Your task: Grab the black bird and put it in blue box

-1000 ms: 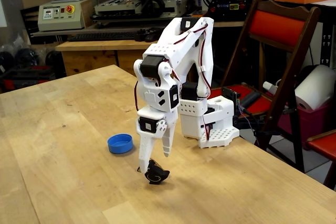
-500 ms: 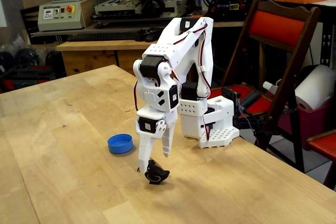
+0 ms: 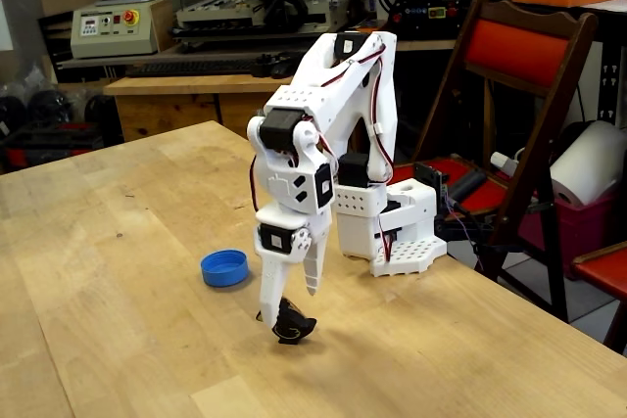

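Step in hand: the gripper (image 3: 285, 317) is coming down open over the black bird (image 3: 290, 324), so I judge the grab to be still to come.
Hand state: the fingers are standing apart, not yet closed on the bird; the long white finger (image 3: 268, 299) is at its left side as the fixed view shows it, and the shorter one is coming down on top.
Bird: it is lying by the tip of the long finger, tilted, its underside on the wooden table (image 3: 118, 281).
Blue cap: the blue box (image 3: 224, 267) is lying on the table to the left of the hand and a little farther from the camera, near but apart from the bird, and empty.
Next move: it is calling for lowering further and closing the fingers on the bird, then a short rise to clear the low rim, a swing leftward until the bird is hanging over the cap, then a lowering and a release.
Risk: there is no grip on the bird yet, and with a shallow one the flat figure could be slipping or twisting during the swing.
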You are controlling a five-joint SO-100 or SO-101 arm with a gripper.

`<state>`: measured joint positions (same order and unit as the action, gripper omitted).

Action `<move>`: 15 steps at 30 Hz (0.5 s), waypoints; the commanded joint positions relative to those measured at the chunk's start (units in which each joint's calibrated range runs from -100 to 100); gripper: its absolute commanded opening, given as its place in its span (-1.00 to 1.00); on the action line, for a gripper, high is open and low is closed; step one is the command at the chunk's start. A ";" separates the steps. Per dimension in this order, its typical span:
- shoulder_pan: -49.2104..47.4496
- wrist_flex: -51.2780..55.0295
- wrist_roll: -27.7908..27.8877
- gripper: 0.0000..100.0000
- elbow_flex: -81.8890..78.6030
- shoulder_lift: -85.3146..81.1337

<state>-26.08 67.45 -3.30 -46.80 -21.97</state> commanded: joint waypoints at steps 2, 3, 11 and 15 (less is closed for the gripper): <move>-0.59 -0.26 -0.10 -0.30 2.82 3.45; -0.59 -0.26 -0.10 -0.30 2.82 4.22; -0.59 -0.34 -0.15 -0.30 3.09 5.50; -0.59 -0.34 -0.15 -0.32 3.09 5.59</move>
<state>-26.08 67.21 -3.30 -46.72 -16.05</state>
